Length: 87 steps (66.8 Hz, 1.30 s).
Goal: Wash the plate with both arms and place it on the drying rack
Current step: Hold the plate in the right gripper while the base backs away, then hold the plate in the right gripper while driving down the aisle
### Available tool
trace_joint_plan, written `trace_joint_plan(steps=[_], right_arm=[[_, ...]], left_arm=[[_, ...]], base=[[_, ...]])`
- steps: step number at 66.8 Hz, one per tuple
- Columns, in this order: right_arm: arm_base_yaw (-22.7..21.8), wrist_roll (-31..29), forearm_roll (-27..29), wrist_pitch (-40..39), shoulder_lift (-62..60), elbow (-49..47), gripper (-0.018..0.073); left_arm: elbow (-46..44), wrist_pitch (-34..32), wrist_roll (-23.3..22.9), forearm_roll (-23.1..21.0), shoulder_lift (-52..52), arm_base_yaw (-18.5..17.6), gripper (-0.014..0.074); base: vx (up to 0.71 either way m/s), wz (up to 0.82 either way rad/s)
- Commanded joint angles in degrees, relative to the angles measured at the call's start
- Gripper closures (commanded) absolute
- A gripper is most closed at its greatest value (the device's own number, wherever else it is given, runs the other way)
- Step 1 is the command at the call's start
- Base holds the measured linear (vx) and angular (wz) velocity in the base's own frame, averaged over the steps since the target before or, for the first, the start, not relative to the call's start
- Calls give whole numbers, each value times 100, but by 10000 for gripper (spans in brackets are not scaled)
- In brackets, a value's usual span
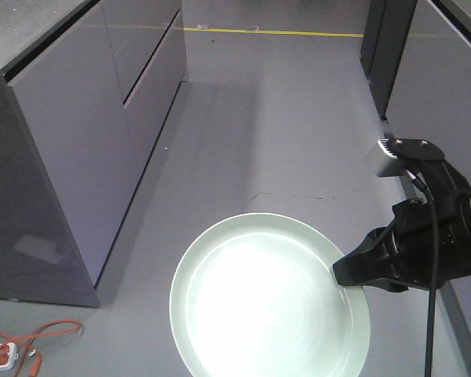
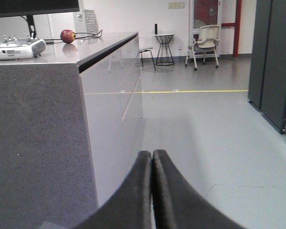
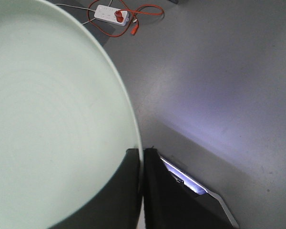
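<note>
With the right gripper (image 1: pixel 347 275) we hold the plate (image 1: pixel 267 310) above the floor (image 1: pixel 282 141), jaws clamped on its right rim; the left gripper (image 2: pixel 152 160) has jaws together, empty.

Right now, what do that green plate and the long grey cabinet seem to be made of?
The plate looks like glazed ceramic, possibly melamine: smooth pale mint, with strong glare and faint concentric rings. The cabinet fronts look like glossy grey laminate or lacquered board, since they show soft reflections.

Mint-green plate (image 1: pixel 267 314), black right claw (image 1: pixel 340 276), grey floor (image 1: pixel 282 118).
</note>
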Motion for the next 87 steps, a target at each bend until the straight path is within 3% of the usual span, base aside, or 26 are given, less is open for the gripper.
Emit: trace_joint_plan(steps=[1,87], right_arm=[[3,-48,244,-117,-130,-147,564],[3,-48,244,-122,-130,-147,564]], left_arm=[[-152,-441,-45,-54,-75,-44,603],[-152,-441,-45,-54,-75,-44,603]], base=[[12,19],[17,1]])
